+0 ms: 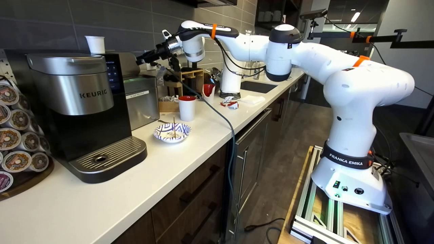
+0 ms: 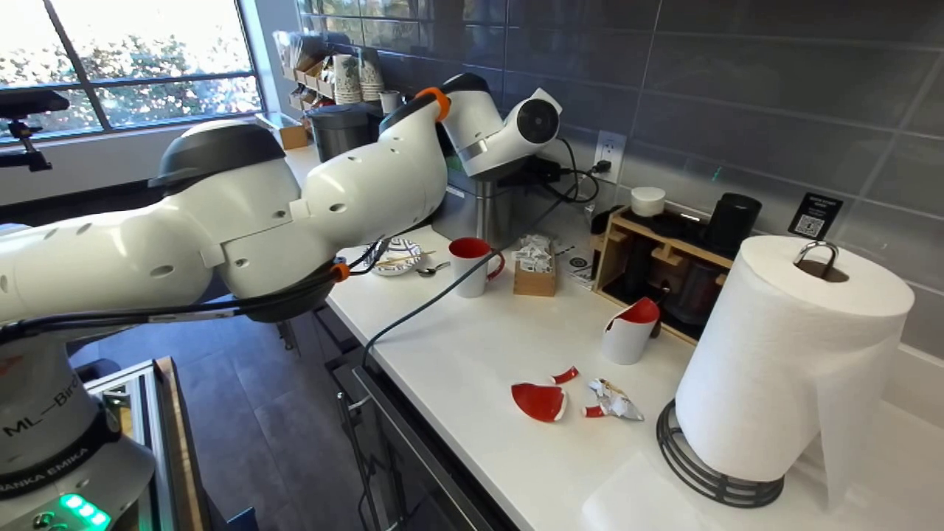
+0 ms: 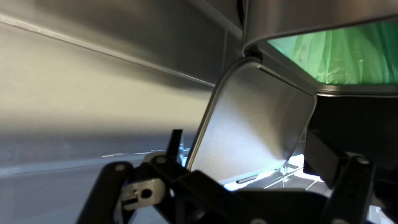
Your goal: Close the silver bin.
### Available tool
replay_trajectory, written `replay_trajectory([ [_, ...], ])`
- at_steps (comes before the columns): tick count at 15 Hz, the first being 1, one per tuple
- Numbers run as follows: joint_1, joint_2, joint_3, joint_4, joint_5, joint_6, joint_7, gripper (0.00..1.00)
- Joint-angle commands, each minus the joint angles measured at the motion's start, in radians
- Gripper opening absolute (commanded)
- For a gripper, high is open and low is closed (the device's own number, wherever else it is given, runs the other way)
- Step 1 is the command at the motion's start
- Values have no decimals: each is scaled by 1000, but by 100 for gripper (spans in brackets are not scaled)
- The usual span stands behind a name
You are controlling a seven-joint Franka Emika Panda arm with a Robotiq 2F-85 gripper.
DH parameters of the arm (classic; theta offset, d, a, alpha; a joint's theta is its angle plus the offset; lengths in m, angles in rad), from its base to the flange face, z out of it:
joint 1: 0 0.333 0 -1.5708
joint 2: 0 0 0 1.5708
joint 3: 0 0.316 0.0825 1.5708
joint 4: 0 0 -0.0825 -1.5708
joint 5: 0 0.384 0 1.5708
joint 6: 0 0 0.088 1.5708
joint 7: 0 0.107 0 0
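Note:
The silver bin point(image 1: 144, 101) stands on the counter behind the coffee machine. Its lid point(image 1: 130, 64) stands raised. In the wrist view the open bin shows a green liner point(image 3: 335, 56), and the lid point(image 3: 248, 124) tilts up from the bin's rim. My gripper point(image 1: 139, 60) is at the lid's edge in an exterior view. In the wrist view my gripper point(image 3: 247, 146) is open, with its fingers on either side of the lid's lower part; I cannot tell whether they touch it. The bin point(image 2: 472, 210) is partly hidden by the arm in an exterior view.
The coffee machine point(image 1: 71, 101) stands beside the bin, with a paper cup point(image 1: 95, 44) on top. A patterned bowl point(image 1: 172, 132), a mug point(image 1: 187, 108), a wooden organizer point(image 2: 656, 258) and a paper towel roll point(image 2: 789, 361) are on the counter. A tiled wall point(image 2: 774, 96) runs behind.

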Motion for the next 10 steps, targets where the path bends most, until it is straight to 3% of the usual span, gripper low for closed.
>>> replay_trajectory([
  [1,-3,-9,14,15,-23,-88,42,100],
  [7,2,-20,38,45,-16,-198,51,100],
  [10,-33,-9,59,25,-12,-259,67,100],
])
